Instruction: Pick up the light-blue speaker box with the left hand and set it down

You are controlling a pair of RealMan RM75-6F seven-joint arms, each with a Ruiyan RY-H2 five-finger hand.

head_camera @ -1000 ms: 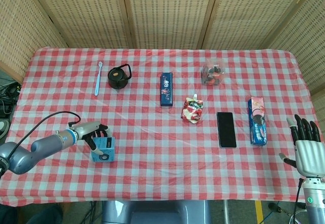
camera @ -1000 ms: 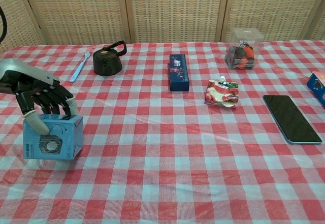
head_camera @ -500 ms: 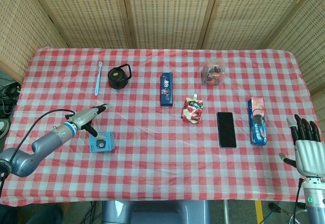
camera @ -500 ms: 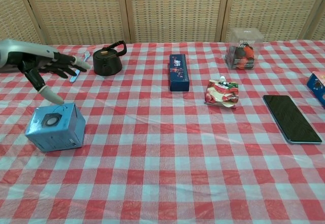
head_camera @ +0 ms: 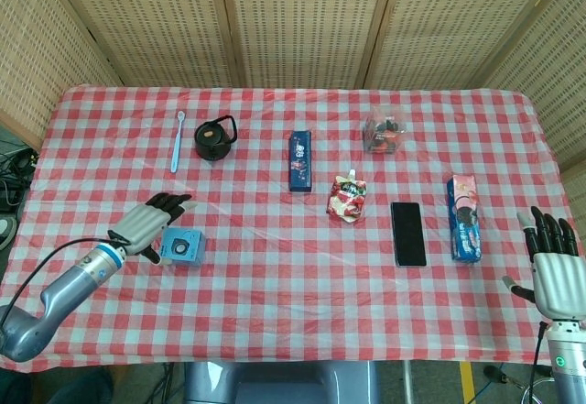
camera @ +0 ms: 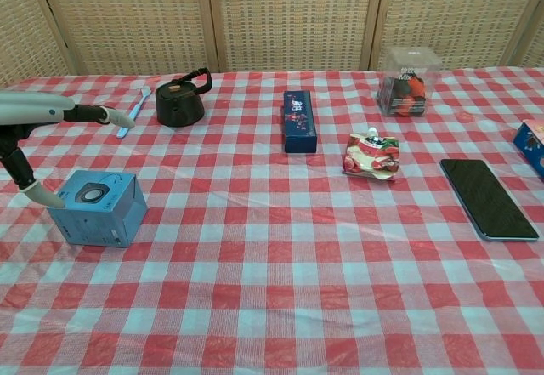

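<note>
backdrop: woven rattan screen panels [head_camera: 302, 19] | table: red-white checked cloth [head_camera: 275, 267] | light: even

Left arm: grey metal forearm enters head view from about 7 o'clock and runs up toward 1 o'clock, blue band at the wrist. Silver left hand with dark fingers [head_camera: 147, 224] is flat, palm down, fingers extended and spread, pointing to roughly 2 o'clock. Nothing held. In chest view the same hand [camera: 38, 128] shows at the 9 o'clock edge, fingers stretched level toward 3 o'clock, thumb hanging down.

Right arm: only the wrist shows, at 5 o'clock in head view. Silver right hand with black fingers [head_camera: 554, 271] is upright, fingers straight, slightly fanned, pointing to 12 o'clock, thumb out toward 9 o'clock. Empty.
</note>
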